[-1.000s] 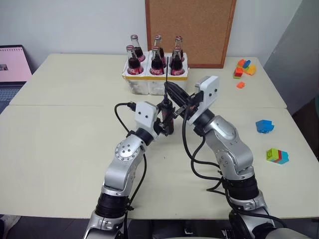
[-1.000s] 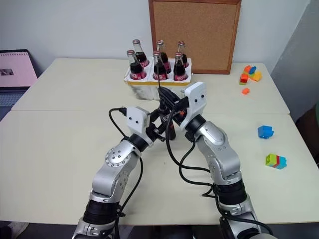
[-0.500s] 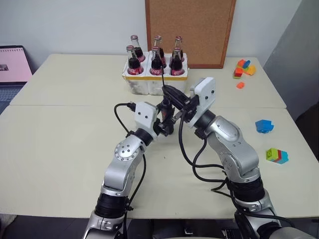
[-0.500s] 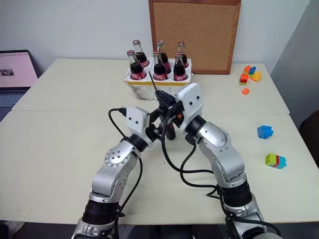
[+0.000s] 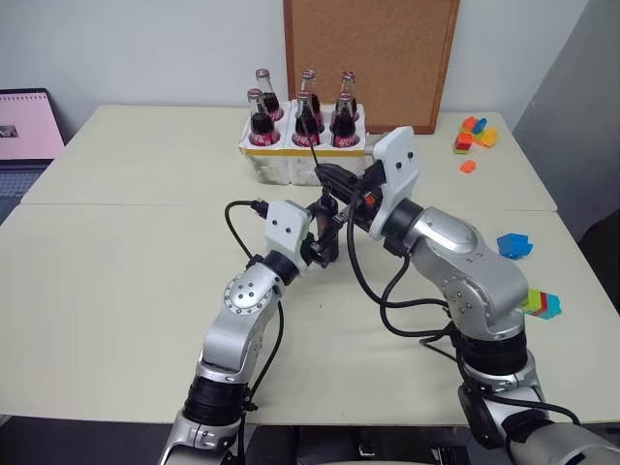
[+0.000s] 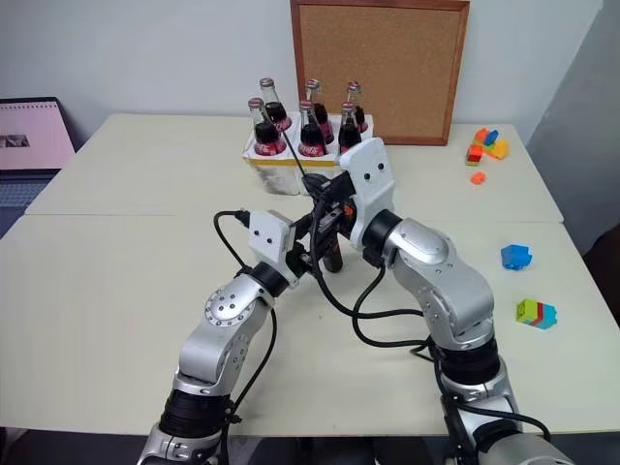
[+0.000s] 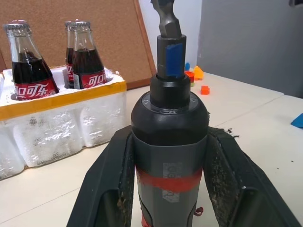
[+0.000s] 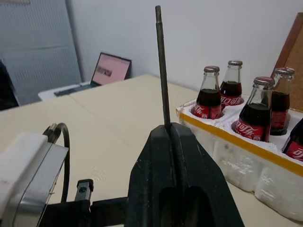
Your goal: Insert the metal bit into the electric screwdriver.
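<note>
- One laptop sits beyond the table's left edge, its screen lit pink.
- One left end effector, over the middle of the table, is clamped on the one electric screwdriver; its two black fingers press the body on both sides at the red band, and the narrow tip points upward.
- One right end effector, just above and beside the screwdriver's tip, is closed tight on the one metal bit, which sticks out straight from between the fingers.
- Six cola bottles stand in one white foam crate near the far edge, directly behind both end effectors.
- One cork board leans against the wall behind the crate.
- Toy blocks lie in four spots by the right side: a cluster at the far right corner, one small orange piece, one blue block, one multicoloured block.
</note>
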Available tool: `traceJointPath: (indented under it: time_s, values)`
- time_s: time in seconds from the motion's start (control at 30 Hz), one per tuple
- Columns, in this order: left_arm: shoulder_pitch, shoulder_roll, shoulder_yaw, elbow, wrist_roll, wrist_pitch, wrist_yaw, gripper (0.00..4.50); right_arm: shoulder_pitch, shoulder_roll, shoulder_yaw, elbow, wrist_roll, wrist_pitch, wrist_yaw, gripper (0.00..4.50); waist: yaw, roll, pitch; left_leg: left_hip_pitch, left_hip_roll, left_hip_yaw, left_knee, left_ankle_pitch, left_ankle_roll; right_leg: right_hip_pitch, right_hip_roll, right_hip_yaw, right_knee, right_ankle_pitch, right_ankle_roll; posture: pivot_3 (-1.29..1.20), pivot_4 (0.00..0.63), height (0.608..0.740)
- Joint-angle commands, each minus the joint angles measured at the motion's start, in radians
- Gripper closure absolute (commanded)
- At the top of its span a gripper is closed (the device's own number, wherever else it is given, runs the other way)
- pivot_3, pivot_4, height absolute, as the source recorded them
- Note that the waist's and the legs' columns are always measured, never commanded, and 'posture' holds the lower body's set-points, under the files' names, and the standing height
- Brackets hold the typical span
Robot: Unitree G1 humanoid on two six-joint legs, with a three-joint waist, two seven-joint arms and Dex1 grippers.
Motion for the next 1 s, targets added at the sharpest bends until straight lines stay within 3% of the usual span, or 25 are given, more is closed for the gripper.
traceJointPath:
  time_s: [0.03,0.3,0.77,1.0]
  values:
    - [-0.014,-0.009,0.006,-0.003,0.002,-0.006,0.01,2.84,0.032,-0.023,0.029,0.002,0.006,0.002,0.033,4.5,0.0,0.0,0.0,0.0,0.0,0.0,0.0,0.0,0.0,0.0,0.0,0.0,0.0,0.0,0.0,0.0,0.15,0.74]
    - [-0.024,-0.014,0.017,0.005,0.001,-0.002,0.015,2.84,0.066,-0.026,0.034,0.016,0.002,-0.052,0.043,4.5,0.0,0.0,0.0,0.0,0.0,0.0,0.0,0.0,0.0,0.0,0.0,0.0,-0.001,0.0,0.0,0.0,0.15,0.74]
    - [-0.017,-0.008,-0.002,0.006,0.016,-0.027,-0.005,2.84,0.005,-0.024,0.003,0.001,0.064,0.147,0.016,4.5,0.0,0.0,0.0,-0.001,0.0,0.0,0.0,0.0,0.0,0.0,0.0,0.0,-0.001,0.0,0.0,0.0,0.15,0.74]
    - [-0.019,-0.009,-0.001,0.009,0.017,-0.029,-0.005,2.84,-0.004,-0.033,0.002,-0.011,0.071,0.15,0.019,4.5,-0.001,0.0,0.0,-0.001,0.0,0.0,-0.001,0.0,0.0,0.0,0.0,-0.001,-0.001,0.0,0.0,0.0,0.15,0.74]
